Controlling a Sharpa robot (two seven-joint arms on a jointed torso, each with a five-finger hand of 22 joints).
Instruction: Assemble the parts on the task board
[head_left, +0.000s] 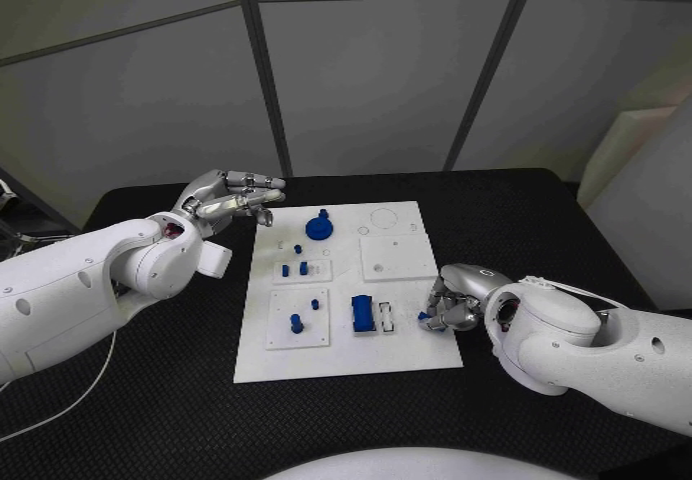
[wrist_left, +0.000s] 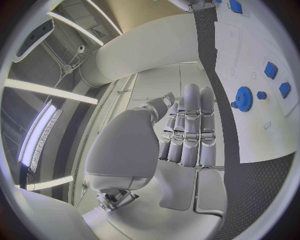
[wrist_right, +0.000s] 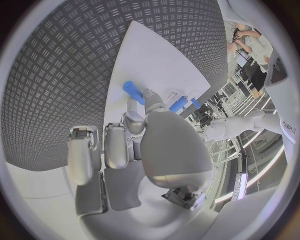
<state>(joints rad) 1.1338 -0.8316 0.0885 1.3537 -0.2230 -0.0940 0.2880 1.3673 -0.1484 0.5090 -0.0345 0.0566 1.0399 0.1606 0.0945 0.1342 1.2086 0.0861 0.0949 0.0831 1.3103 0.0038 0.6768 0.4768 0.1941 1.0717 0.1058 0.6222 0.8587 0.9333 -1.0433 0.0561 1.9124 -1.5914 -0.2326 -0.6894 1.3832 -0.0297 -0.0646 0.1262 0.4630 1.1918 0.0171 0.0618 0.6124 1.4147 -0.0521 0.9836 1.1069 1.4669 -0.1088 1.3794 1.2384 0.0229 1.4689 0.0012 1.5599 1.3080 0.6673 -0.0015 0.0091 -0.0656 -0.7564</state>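
- Centrally, the task board (head_left: 346, 355) carries blue parts — a gear (head_left: 319, 227) at its far end.
- Right hand (head_left: 451, 303), at the board's right edge, pinches a blue peg (wrist_right: 132, 92).
- Left hand (head_left: 232, 197), beside the board's far-left corner — fingers together, empty.

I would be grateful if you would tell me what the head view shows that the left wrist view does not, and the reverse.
Head view alone: the small blue pegs on the board's near half. Left wrist view alone: the left hand's palm side, its fingers straight, close together, holding nothing. Both: the left hand, the right hand at the right edge of the task board, the white board and the blue gear at its far end.
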